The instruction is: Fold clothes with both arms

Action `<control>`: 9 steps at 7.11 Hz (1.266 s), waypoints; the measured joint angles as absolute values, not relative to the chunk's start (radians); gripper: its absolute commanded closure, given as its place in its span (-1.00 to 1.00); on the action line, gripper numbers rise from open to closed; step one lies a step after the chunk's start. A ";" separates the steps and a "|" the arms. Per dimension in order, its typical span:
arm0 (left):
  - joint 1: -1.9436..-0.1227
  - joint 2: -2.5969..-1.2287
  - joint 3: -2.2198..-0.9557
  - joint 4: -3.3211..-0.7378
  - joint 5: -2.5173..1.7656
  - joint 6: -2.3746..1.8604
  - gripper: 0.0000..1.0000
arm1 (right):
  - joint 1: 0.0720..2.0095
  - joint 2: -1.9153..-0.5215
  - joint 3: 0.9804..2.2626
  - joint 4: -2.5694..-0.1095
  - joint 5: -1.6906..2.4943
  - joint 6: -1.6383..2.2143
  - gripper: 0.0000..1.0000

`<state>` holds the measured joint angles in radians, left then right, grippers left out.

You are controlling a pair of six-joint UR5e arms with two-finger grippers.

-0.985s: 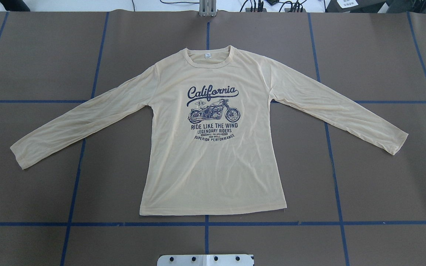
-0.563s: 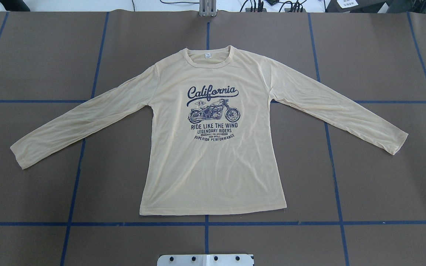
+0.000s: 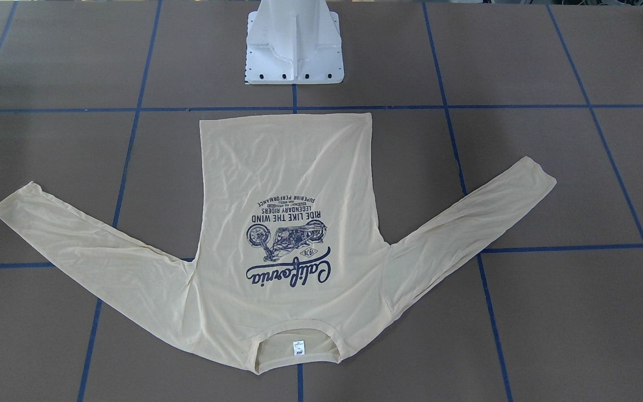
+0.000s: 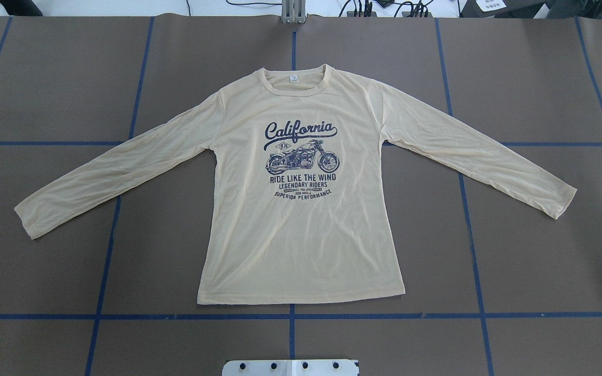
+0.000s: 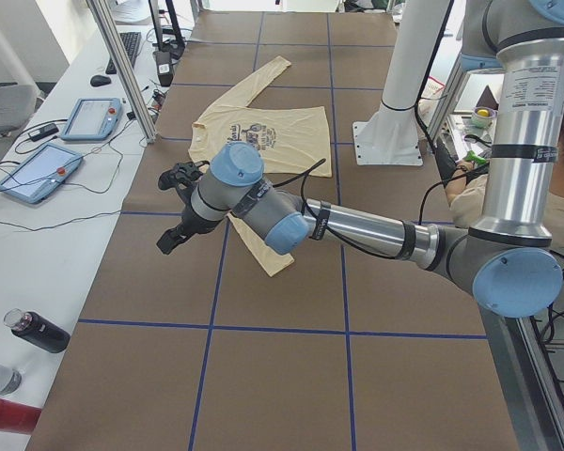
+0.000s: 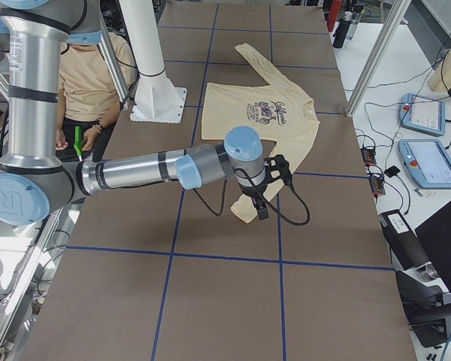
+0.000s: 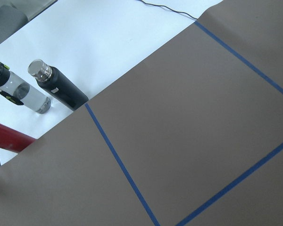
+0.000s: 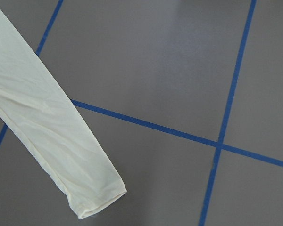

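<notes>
Both left claw, right claw hover; both open.

A brown counter is ruled into large squares by blue tape. Along one long edge runs a white side desk carrying two tablets and three bottles. An aluminium post rises at that edge. The light is even and soft.

T-shirt: "California", perhaps "1976"
</notes>
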<state>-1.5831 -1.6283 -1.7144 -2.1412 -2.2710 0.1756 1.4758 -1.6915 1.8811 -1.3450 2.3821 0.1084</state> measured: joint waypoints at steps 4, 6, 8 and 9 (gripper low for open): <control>-1.570 -1.609 -1.687 -2.206 -2.310 0.177 -1.00 | 1.213 -1.708 1.759 -0.938 2.193 0.611 -0.98; -1.569 -1.602 -1.685 -2.207 -2.324 0.176 -1.00 | 1.133 -1.701 1.576 -0.632 2.129 0.762 -0.96; -1.569 -1.596 -1.682 -2.208 -2.333 0.176 -1.00 | 1.023 -1.706 1.521 -0.528 2.014 0.846 -0.68; -1.569 -1.595 -1.681 -2.208 -2.335 0.176 -1.00 | 0.989 -1.715 1.516 -0.518 1.978 0.856 -0.59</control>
<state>-1.5693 -1.5947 -1.6813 -2.2078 -2.3347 0.1764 0.9892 -1.7146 1.5161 -0.5181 1.9782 0.8564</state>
